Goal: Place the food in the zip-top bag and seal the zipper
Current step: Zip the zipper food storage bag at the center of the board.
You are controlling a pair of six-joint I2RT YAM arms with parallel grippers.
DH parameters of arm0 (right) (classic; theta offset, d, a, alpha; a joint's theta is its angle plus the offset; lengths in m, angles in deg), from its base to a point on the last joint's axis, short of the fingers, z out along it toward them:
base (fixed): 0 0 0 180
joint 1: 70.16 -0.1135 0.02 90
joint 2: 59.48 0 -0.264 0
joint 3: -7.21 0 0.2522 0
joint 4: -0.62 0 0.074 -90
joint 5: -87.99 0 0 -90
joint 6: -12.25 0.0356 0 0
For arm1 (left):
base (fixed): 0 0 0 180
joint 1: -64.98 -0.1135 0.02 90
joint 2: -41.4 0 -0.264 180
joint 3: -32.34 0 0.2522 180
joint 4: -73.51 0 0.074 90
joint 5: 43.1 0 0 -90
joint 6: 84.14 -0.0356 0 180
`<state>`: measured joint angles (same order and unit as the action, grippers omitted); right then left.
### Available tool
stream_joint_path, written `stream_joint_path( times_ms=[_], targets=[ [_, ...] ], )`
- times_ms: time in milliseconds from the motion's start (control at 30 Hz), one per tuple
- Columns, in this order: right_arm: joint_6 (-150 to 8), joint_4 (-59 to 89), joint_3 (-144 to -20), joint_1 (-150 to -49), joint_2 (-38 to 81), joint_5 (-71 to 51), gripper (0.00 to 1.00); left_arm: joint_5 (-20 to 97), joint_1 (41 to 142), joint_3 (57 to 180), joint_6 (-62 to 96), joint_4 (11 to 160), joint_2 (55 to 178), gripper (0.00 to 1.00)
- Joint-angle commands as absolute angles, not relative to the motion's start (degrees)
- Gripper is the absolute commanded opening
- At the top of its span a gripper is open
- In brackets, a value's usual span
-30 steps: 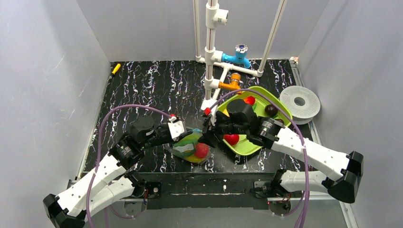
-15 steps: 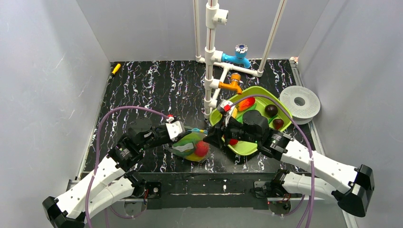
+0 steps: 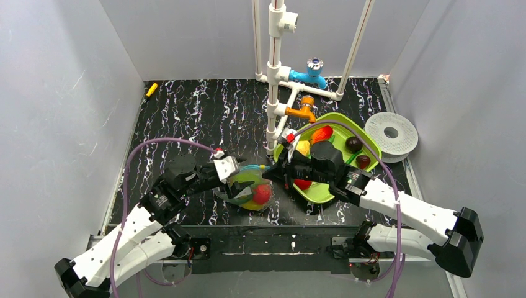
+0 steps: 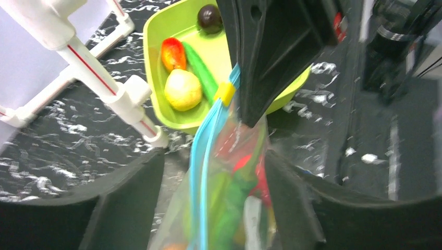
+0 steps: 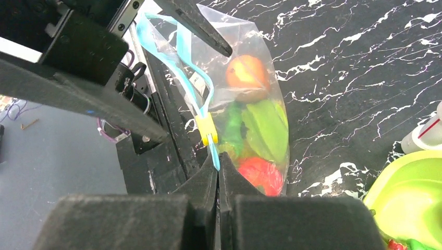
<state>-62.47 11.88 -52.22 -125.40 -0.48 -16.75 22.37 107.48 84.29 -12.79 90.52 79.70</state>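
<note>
- Right wrist cam gave me the best look: the right gripper (image 5: 219, 176) was pinched tight on the end of the zipper (image 5: 213, 153). The light-blue strip ran straight into the closed fingers, just past the little yellow slider (image 5: 207, 130).
- The zip-top bag (image 5: 273, 104) sat on the black marbled table (image 3: 205, 112) between the two arms, just beside the near-left corner of the lime-green tray (image 3: 363, 133).
- Some of the food (image 5: 260, 174) was in the bag: a red piece, something green and an orange-red one showed through the plastic.
- The left gripper (image 4: 211, 166) was spread fairly wide, one finger on each side of the bag's top edge. It wasn't gripping anything, and there was a clear gap on its left side.
- From the left wrist cam I could see a yellow fruit (image 4: 182, 89), a red-orange piece (image 4: 173, 53), a green strip (image 4: 200, 65) and a brown ball (image 4: 210, 15) lying in the tray.
</note>
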Motion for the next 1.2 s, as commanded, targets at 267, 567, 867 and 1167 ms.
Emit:
stream_joint_path(
  times_ms=[267,567,867,1167],
  targets=[
    [-68.2,13.6,-56.5,-124.7,-2.4,-21.6,0.01,6.4,107.6,106.2,-6.6,104.3,96.5,0.87],
    [-70.2,16.5,-57.1,-123.3,-3.4,-24.0,0.01,-0.3,107.6,108.3,-7.8,105.6,99.2,0.55],
    [-70.0,16.3,-56.7,-123.3,-3.6,-24.4,0.01,1.0,107.6,107.4,-9.3,104.9,101.0,0.28],
    [-70.3,16.5,-57.5,-123.3,-2.8,-24.8,0.01,3.5,107.6,106.6,-9.7,104.7,101.6,0.30]
  ],
)
